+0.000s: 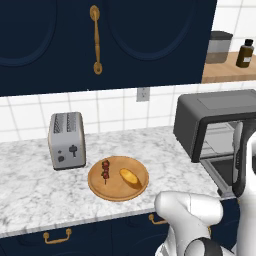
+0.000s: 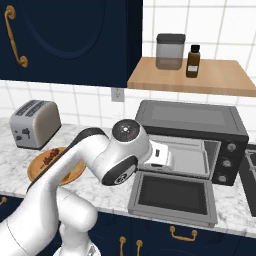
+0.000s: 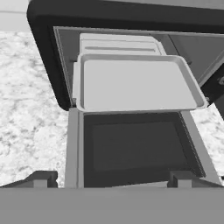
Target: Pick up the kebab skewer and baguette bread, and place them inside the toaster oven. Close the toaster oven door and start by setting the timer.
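From my seat the pincer (image 3: 111, 177) stands spread wide with nothing between its tips, hanging over the lowered door (image 3: 135, 146) of the oven (image 2: 192, 120). The door lies flat on the desk (image 1: 30, 190) edge, and a pale tray (image 3: 135, 83) is slid partway out of the oven mouth above it.

Both foods sit on a round wooden plate (image 1: 118, 192), well apart from the oven and just in front of the silver toaster (image 1: 67, 140). The skewer (image 1: 105, 170) lies on the plate's left half, the bread (image 1: 129, 176) on its right half, near each other but not touching.

I judge the skewer light and stiff but thin. I would close across a meat chunk at its middle rather than the bare stick, which may slip or roll. The bread looks light too, with a crust that could dent. I would take it across its short width at mid-length with a gentle squeeze. Neither should strain the arm. The risk is nudging one piece while reaching for the other.
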You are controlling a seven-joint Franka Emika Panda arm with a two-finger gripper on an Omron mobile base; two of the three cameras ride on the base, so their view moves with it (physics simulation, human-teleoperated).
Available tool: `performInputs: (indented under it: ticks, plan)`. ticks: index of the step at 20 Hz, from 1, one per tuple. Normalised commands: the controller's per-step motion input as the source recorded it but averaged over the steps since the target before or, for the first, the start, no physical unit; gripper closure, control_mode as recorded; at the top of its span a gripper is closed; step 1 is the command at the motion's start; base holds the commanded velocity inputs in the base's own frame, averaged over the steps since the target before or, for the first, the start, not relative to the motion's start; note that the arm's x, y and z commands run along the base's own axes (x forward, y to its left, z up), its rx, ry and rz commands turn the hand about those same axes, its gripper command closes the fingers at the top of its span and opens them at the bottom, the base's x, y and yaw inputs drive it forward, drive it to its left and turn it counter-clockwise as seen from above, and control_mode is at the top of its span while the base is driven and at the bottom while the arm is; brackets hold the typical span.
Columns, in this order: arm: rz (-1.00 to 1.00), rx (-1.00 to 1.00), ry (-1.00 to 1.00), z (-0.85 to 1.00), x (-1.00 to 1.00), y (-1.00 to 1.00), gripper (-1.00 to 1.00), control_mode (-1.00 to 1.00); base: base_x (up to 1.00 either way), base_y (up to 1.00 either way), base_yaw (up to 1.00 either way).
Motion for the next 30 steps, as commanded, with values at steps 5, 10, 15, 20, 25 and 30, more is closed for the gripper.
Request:
performInputs:
  ticks: [5,10,15,20,25,30]
  plan:
    - [0.05,0.0,0.12,0.21,-0.23,1.0,-1.0,-1.0,0.0,0.0,0.0]
    - [0.03,-0.01,0.1,0.04,-0.06,0.98,-1.0,-1.0,0.0,0.0,0.0]
    - [0.07,0.0,0.09,0.0,-0.08,0.8,-1.0,-1.0,0.0,0.0,0.0]
    - [0.06,-0.02,0.09,0.0,-0.01,0.86,-1.0,-1.0,0.0,0.0,0.0]
    - [0.05,-0.03,0.09,0.0,0.0,0.83,-1.0,-1.0,0.0,0.0,0.0]
    - [0.03,-0.02,0.09,0.0,0.0,0.86,-1.0,-1.0,0.0,0.0,0.0]
